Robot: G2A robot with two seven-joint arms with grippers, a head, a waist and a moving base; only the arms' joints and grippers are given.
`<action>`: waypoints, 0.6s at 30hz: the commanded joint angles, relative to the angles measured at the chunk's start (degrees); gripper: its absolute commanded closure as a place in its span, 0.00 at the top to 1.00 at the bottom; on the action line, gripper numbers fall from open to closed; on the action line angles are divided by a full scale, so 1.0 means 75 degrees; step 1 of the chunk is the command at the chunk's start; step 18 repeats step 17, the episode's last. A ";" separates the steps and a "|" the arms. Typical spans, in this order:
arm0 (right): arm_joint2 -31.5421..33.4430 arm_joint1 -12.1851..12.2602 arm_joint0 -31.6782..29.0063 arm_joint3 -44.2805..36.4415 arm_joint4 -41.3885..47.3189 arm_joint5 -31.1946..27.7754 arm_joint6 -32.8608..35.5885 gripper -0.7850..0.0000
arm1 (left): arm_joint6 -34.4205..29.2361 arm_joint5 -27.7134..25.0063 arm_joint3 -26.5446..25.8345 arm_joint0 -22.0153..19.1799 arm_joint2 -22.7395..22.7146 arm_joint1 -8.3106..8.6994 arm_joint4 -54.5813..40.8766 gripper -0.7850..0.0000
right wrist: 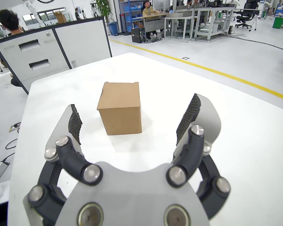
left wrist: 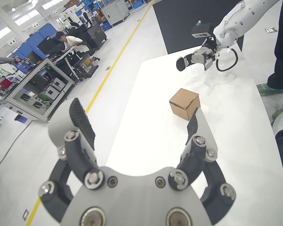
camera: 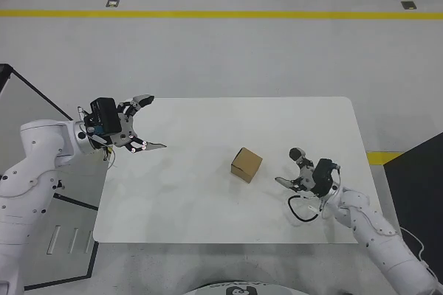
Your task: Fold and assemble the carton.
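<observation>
Brown cardboard, mid-bench: the carton (camera: 246,164) sits just right of centre in the top view. It stands on the white bench (camera: 207,214) as a closed little cube, and nothing touches it.

The right hand (camera: 286,167) is the close one. It hangs just to the right of the carton in that frame, near but apart. Its fingers are spread wide with nothing between them, and the opening faces straight at the box. The left hand (camera: 156,122) is well apart, up at the bench's upper-left corner. It is likewise spread and empty, aimed across the surface toward the carton. So the nearer arm is plainly the right one.

Now the lie of the box. It looks about as tall as it is wide, so there is no real long axis to speak of. In the top view it is turned a little askew to the bench edges. In the right wrist view a broad side wall faces the hand, with a vertical edge just off to one side, and small notches show along the upper rim where the flaps meet.

Judging from that, the carton looks assembled already, or very nearly. Any next grip would want the right hand squared to two opposite walls, not set across the corners.
</observation>
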 commanded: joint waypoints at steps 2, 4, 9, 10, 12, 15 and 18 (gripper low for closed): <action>0.0881 0.0244 -0.0587 -0.0657 0.0098 -0.0237 0.0066 1.00 | 0.0000 0.0000 0.0000 0.0000 0.0000 0.0000 0.0000 1.00; 0.1457 0.0385 -0.1031 -0.1148 0.0218 -0.0348 0.0165 1.00 | 0.0000 0.0000 0.0000 0.0000 0.0000 0.0000 0.0000 1.00; 0.2651 0.0580 -0.2038 -0.2191 0.0836 -0.0277 0.0536 1.00 | 0.0000 0.0000 0.0000 0.0000 0.0000 0.0000 0.0000 1.00; 0.2762 0.0590 -0.2141 -0.2323 0.0946 -0.0244 0.0587 1.00 | 0.0000 0.0000 0.0000 0.0000 0.0000 0.0000 0.0000 1.00; 0.2760 0.0591 -0.2144 -0.2338 0.0949 -0.0249 0.0581 1.00 | 0.0000 0.0000 0.0000 0.0000 0.0000 0.0000 0.0000 1.00; 0.2771 0.0591 -0.2147 -0.2332 0.0952 -0.0241 0.0592 1.00 | 0.0000 0.0000 0.0000 0.0000 0.0000 0.0000 0.0000 1.00; 0.2761 0.0590 -0.2140 -0.2321 0.0945 -0.0243 0.0587 1.00 | 0.0000 0.0000 0.0000 0.0000 0.0000 0.0000 0.0000 1.00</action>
